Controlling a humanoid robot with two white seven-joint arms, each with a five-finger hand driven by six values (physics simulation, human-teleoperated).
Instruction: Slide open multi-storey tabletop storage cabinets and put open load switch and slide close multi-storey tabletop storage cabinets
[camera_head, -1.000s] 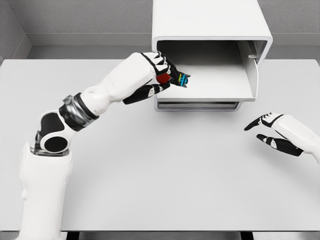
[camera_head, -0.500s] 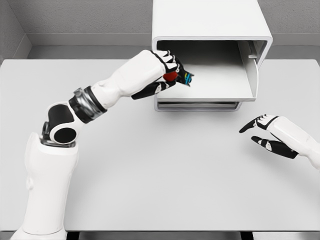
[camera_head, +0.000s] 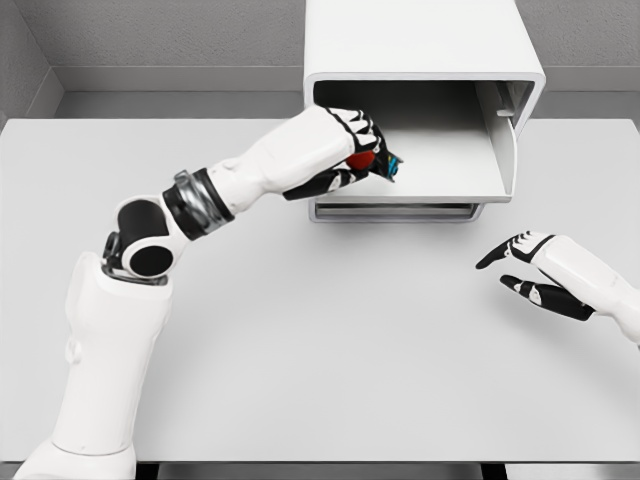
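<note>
walls (camera_head: 150, 35): grey | table (camera_head: 330, 350): white | light: even

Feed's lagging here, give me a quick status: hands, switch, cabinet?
Left hand shut on load switch, over the open cabinet tray's left edge. Right hand open, hovering over the table. Tray interior looks unobstructed.
</note>
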